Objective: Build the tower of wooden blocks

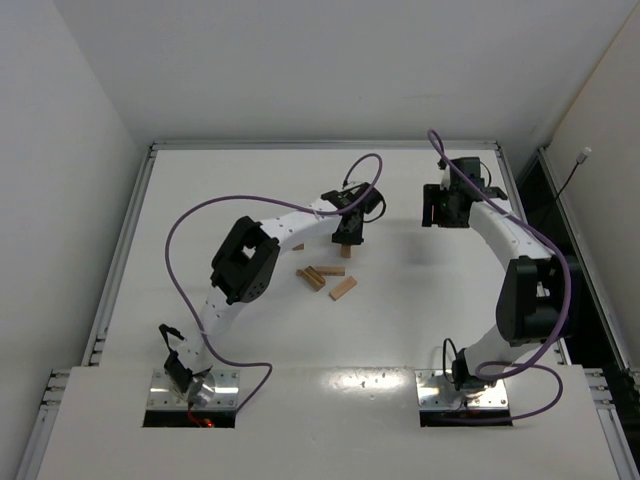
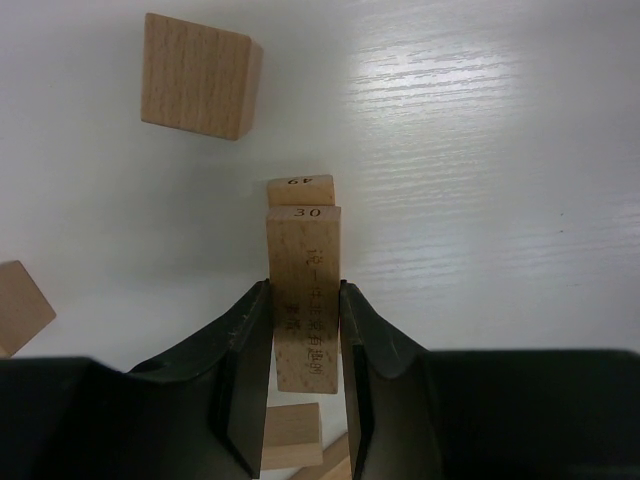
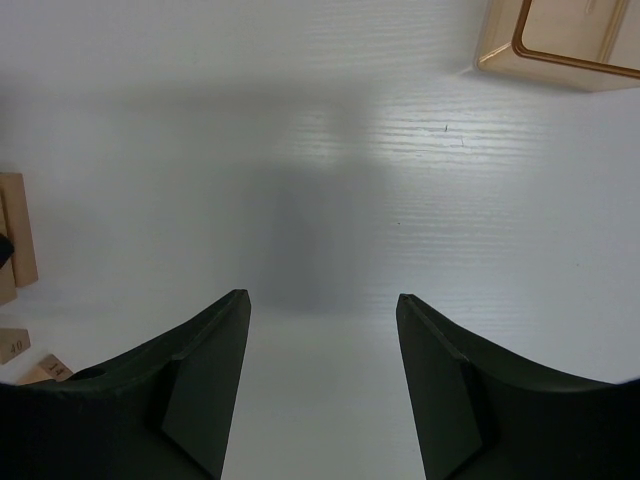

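My left gripper (image 1: 348, 232) is shut on a light-tan wooden bar marked 30 (image 2: 303, 245), held flat between the fingers (image 2: 250, 340). A second bar marked 49 (image 2: 300, 184) lies right beneath it, apparently touching. In the top view the held bar (image 1: 343, 251) is near the table. Loose blocks (image 1: 318, 275) and one bar (image 1: 343, 288) lie just in front of it, and a small block (image 1: 298, 246) lies to its left. My right gripper (image 1: 445, 205) is open and empty over bare table (image 3: 322, 300).
In the left wrist view a squarish block (image 2: 198, 75) lies ahead to the left, another (image 2: 20, 305) sits at the left edge, and more blocks (image 2: 290, 435) lie below the fingers. The right wrist view shows a clear amber plastic tray corner (image 3: 560, 45) and blocks (image 3: 15, 240) at its left edge.
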Tool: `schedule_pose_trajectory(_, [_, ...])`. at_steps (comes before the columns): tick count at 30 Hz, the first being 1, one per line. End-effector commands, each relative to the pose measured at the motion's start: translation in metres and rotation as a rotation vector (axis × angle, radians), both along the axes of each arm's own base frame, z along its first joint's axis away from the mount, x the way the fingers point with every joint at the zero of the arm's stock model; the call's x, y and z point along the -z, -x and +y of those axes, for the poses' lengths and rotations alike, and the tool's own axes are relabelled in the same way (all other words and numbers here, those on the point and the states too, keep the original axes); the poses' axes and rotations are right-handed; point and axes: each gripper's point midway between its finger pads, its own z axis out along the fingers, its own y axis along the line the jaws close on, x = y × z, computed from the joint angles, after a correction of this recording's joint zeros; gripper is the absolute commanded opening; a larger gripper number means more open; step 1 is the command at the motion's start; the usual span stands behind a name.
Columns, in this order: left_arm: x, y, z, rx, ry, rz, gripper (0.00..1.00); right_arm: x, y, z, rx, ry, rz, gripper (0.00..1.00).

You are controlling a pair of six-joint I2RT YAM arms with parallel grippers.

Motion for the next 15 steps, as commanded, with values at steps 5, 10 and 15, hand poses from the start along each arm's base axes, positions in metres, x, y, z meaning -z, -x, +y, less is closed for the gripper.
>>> schedule_pose_trajectory(5, [-0.006, -0.006, -0.011, 0.021, 0.038, -0.014, 0.00, 0.003, -0.004, 0.003, 0.005, -0.027, -0.013, 0.57])
schedule_pose_trajectory(10, [0.001, -0.004, -0.016, 0.045, 0.053, 0.003, 0.26, 0.003, -0.004, 0.003, 0.005, -0.027, -0.013, 0.57])
schedule_pose_trajectory(15, [0.000, -0.003, -0.020, 0.062, 0.068, 0.006, 0.59, 0.003, -0.004, 0.003, 0.005, -0.027, -0.013, 0.57])
